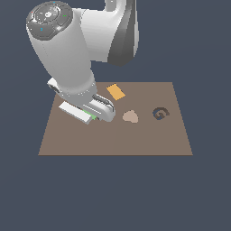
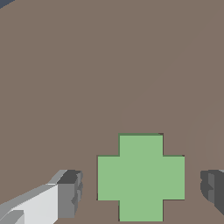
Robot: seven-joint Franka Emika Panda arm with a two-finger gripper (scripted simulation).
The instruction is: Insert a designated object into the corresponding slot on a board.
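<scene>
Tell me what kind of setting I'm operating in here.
A simulated shape-sorting bench, by the look of it: a flat brown board with shaped cutouts floats on a featureless dark backdrop, and the pincer straddles a green cross, with flat rendered shading.

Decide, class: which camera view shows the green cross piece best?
The wrist view: the green cross shows nearly whole, lying between the open gripper fingers. The exterior view shows only a green sliver under the arm.

Light-green cross, brown board — orange rectangle, tan shape
</scene>
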